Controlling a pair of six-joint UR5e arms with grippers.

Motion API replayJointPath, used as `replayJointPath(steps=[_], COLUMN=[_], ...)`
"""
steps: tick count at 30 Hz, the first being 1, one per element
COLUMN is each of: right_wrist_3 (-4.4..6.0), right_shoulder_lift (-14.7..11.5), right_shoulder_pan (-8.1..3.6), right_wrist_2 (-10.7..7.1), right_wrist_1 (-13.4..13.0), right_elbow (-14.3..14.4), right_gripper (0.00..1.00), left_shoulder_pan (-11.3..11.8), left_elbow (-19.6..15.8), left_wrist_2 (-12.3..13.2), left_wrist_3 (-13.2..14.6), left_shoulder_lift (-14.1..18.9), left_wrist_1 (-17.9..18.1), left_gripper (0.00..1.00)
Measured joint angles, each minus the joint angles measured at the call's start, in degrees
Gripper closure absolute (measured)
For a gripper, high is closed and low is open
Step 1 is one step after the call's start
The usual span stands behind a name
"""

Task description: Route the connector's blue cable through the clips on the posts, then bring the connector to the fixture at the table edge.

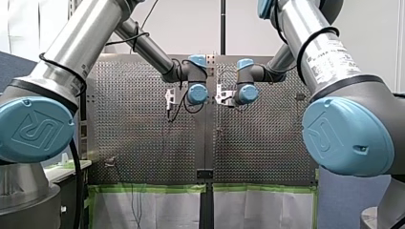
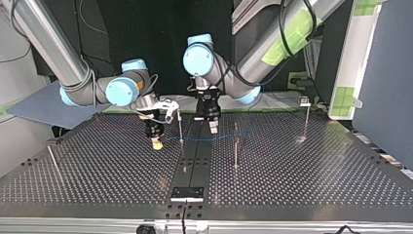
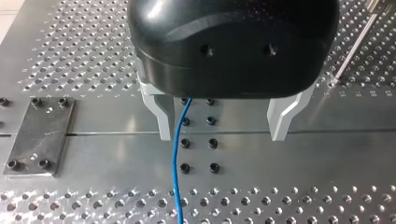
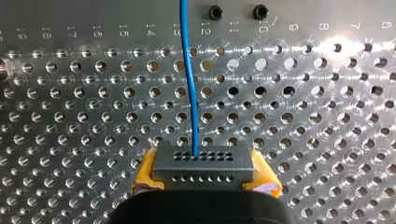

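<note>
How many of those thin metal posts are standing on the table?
4, by the top view: one post far left, one beside the right end effector, one near the middle, one at right. Others may be hidden.

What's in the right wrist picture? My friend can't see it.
My right gripper clamps a grey connector between yellow pads. A blue cable runs from it straight ahead over the holey metal table.

On my left arm (image 1: pixel 81 43) and my right arm (image 1: pixel 310 38), silver links and logo-embossed blue joint caps (image 1: pixel 36 129) are being shown, with black cables (image 1: pixel 135 38) being carried alongside; my left gripper (image 3: pixel 223 135) is being shown black-bodied with pale fingers (image 3: pixel 164 116).
</note>
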Motion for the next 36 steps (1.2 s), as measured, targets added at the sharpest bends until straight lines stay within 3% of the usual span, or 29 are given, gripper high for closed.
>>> replayJointPath(steps=[19,36], right_wrist_3=[-0.07,-0.06], right_shoulder_lift=[0.01,0.01], right_shoulder_pan=[0.06,0.20], right_wrist_2=[0.00,0.00], right_wrist_1=[0.04,0.07], right_elbow=[0.00,0.01], right_gripper=[1.00,1.00], left_shoulder_pan=[1.44,3.56], left_elbow=[1.06,4.03], left_wrist_2=[1.05,3.04], left_wrist_3=[0.13,0.53], left_shoulder_lift=[-1.34,-1.71], left_wrist_1=[3.34,1.37], left_gripper=[0.02,0.02])
